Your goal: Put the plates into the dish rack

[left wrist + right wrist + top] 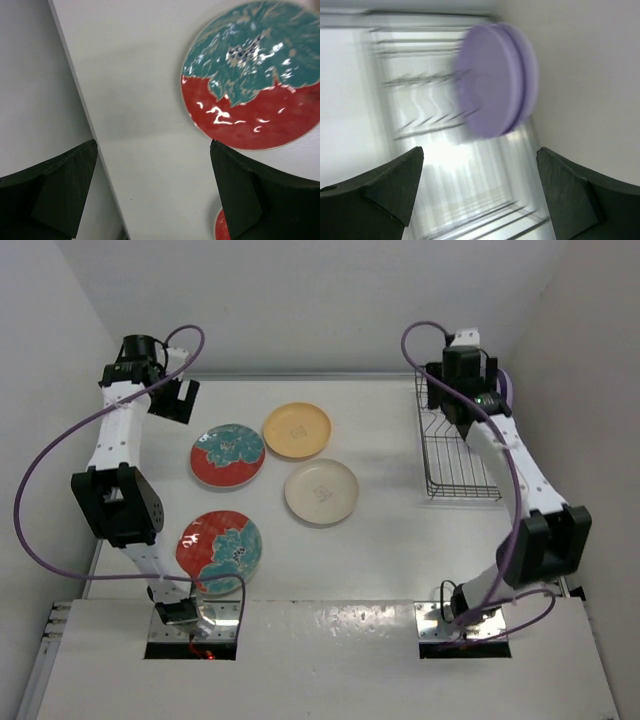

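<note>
Two lilac plates (495, 80) stand on edge side by side in the dish rack (420, 115), blurred in the right wrist view. Just short of them my right gripper (480, 192) is open, with nothing between its fingers. From above it hangs over the far end of the dish rack (460, 465). Four plates lie flat on the table: a red and teal one (228, 455), another (220, 550), an orange-yellow one (297, 430) and a cream one (321, 492). My left gripper (180, 402) is open and empty at the far left, left of the red plate (250, 80).
White walls close in the table (380, 530) on the left, back and right. The rack stands close to the right wall. The table's left edge (80, 100) runs just under my left gripper (152, 195). Purple cables loop beside both arms.
</note>
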Robot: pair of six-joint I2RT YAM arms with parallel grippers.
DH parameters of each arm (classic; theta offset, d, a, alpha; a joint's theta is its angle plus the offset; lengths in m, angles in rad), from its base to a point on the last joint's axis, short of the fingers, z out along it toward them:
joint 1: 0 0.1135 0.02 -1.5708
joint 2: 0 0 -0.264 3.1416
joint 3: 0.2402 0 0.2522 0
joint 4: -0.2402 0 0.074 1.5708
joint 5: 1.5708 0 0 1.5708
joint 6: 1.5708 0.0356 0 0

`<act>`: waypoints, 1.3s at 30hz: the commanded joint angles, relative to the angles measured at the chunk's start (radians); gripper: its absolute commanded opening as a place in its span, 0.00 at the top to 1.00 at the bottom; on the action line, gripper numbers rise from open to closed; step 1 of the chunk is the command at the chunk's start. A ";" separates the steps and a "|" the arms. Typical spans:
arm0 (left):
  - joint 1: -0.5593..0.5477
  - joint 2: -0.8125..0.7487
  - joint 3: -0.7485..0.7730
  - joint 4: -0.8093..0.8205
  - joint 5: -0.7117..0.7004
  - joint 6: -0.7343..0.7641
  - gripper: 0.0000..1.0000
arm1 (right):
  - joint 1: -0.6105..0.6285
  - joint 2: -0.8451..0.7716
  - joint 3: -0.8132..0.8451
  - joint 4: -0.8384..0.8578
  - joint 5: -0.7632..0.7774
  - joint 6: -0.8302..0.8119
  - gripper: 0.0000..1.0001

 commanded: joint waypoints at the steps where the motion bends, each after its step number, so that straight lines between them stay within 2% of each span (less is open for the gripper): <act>1: 0.023 -0.100 0.048 0.028 0.108 -0.135 0.01 | 0.099 -0.085 -0.187 -0.159 -0.394 0.244 0.08; 3: 0.068 -0.123 -0.013 0.088 0.186 -0.171 0.01 | 0.200 -0.099 -0.299 -0.086 -0.474 0.362 0.13; 4: 0.083 -0.132 -0.031 0.097 0.308 -0.171 0.01 | 0.239 -0.093 -0.357 -0.065 -0.497 0.399 0.16; 6: 0.094 -0.145 -0.076 0.097 0.368 -0.137 0.01 | 0.288 -0.060 -0.401 -0.016 -0.563 0.509 0.18; 7: 0.085 -0.158 -0.091 0.097 0.368 -0.128 0.01 | 0.296 -0.050 -0.413 -0.007 -0.576 0.535 0.22; 9: 0.063 -0.183 -0.146 0.108 0.273 -0.110 0.01 | 0.368 -0.007 -0.439 0.070 -0.614 0.592 0.23; 11: 0.039 -0.198 -0.185 0.108 0.193 -0.090 0.01 | 0.389 0.035 -0.441 0.087 -0.611 0.624 0.27; 15: 0.039 -0.240 -0.300 0.108 0.172 -0.080 0.01 | 0.402 0.145 -0.445 0.117 -0.657 0.674 0.35; 18: 0.039 -0.263 -0.352 0.108 0.162 -0.080 0.01 | 0.399 0.187 -0.473 0.162 -0.666 0.710 0.45; 22: 0.030 -0.272 -0.397 0.108 0.207 -0.080 0.01 | 0.376 0.220 -0.498 0.214 -0.663 0.727 0.68; 23: 0.029 -0.272 -0.406 0.108 0.231 -0.080 0.01 | 0.367 0.230 -0.498 0.213 -0.665 0.733 0.79; 25: -0.006 -0.263 -0.421 0.117 0.231 -0.080 0.01 | 0.351 0.240 -0.498 0.203 -0.666 0.746 0.90; 26: -0.021 -0.263 -0.432 0.117 0.243 -0.062 0.03 | 0.341 0.234 -0.501 0.202 -0.666 0.746 1.00; 30: -0.113 -0.225 -0.432 0.077 0.230 0.008 0.05 | 0.354 0.168 -0.508 0.159 -0.593 0.630 1.00; 31: -0.130 -0.224 -0.432 0.067 0.212 0.018 0.05 | 0.360 0.108 -0.507 0.133 -0.497 0.603 1.00; 34: -0.167 -0.180 -0.420 0.067 0.139 0.018 0.05 | 0.373 -0.005 -0.493 0.090 -0.399 0.482 1.00; 37: -0.179 -0.136 -0.398 0.067 0.089 -0.010 0.05 | 0.321 -0.112 -0.432 0.068 -0.381 0.390 1.00; 38: -0.190 -0.125 -0.398 0.067 0.075 -0.010 0.05 | 0.266 -0.126 -0.413 0.052 -0.375 0.344 1.00; 39: -0.190 -0.103 -0.385 0.067 0.055 -0.023 0.05 | 0.247 -0.154 -0.327 0.039 -0.361 0.326 1.00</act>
